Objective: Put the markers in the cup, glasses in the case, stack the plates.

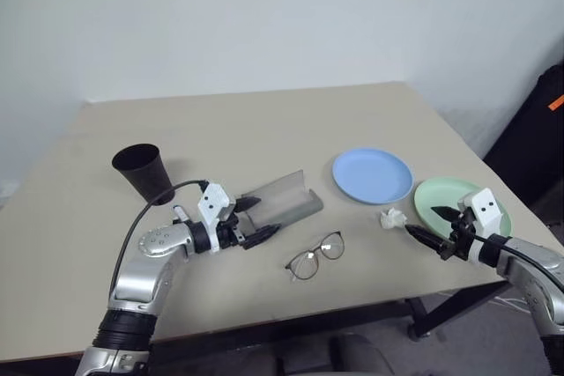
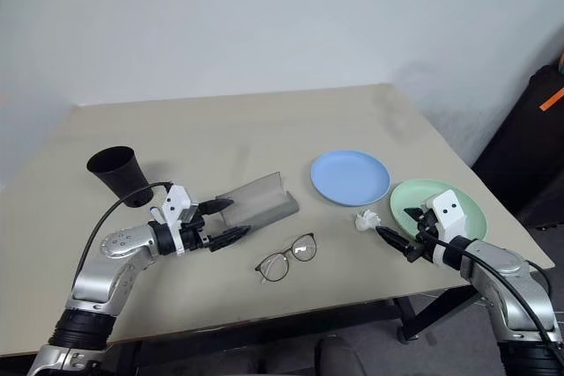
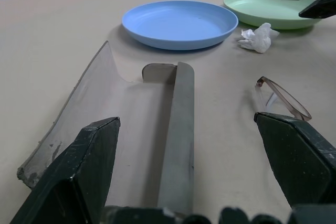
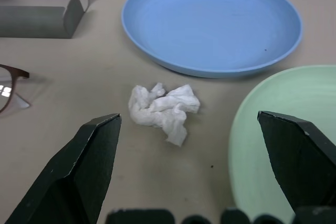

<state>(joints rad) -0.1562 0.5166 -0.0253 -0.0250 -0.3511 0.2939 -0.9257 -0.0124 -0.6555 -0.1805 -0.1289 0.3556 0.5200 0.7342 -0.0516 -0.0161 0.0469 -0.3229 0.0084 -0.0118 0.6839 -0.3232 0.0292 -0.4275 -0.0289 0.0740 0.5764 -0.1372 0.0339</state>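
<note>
The grey case (image 1: 286, 198) lies open at the table's middle. My left gripper (image 1: 264, 217) hovers open at the case's near left end, pointing along it. Just in front of the case, the wire-framed glasses (image 1: 315, 256) rest folded on the table. The black cup (image 1: 141, 169) stands at the left. To the right lie the light blue plate (image 1: 372, 174) and, beside it, the mint green plate (image 1: 438, 193), side by side and apart. My right gripper (image 1: 423, 220) is open, low over the green plate's near left rim. The markers are out of view.
A crumpled white tissue (image 4: 164, 107) sits between the two plates and the glasses, straight ahead of the right gripper. The table's front edge (image 1: 352, 305) runs close behind both arms. A black object (image 1: 538, 138) stands off the table's right side.
</note>
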